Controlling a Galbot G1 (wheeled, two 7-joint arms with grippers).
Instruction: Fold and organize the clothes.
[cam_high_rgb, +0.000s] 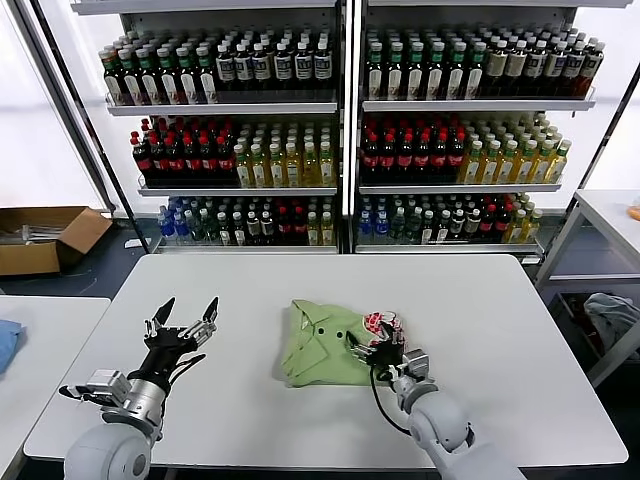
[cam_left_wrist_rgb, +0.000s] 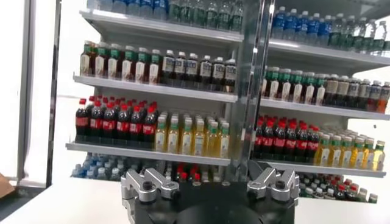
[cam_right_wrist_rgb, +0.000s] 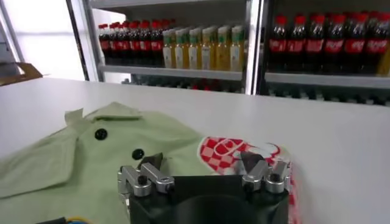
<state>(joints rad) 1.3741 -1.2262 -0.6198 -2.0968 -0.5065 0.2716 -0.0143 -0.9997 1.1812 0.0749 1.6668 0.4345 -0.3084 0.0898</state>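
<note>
**Right gripper low over the right end of a soft, part-folded polo shirt**

The right gripper (cam_high_rgb: 382, 350) sits low over the right end of the polo shirt (cam_high_rgb: 325, 345), its fingers spread apart over the cloth beside the red-and-white checkered graphic (cam_right_wrist_rgb: 234, 150). The wrist view shows the fingertips down at the fabric with nothing yet pinched between them; whether they actually touch it I cannot tell.

The shirt lies flat, folded into a fairly neat rectangle on the white desk (cam_high_rgb: 480, 300), collar (cam_right_wrist_rgb: 82, 117) and dark buttons (cam_right_wrist_rgb: 101, 134) facing up.

It looks light, thin and limp, so it should drape and slide rather than hold shape. A hold on a hem or fold edge, taking all layers together, seems safer than the middle, where only the top layer may lift.

The left gripper (cam_high_rgb: 182, 322) hovers above the desk well away from the shirt on the robot's left, fingers wide open and holding nothing.
</note>
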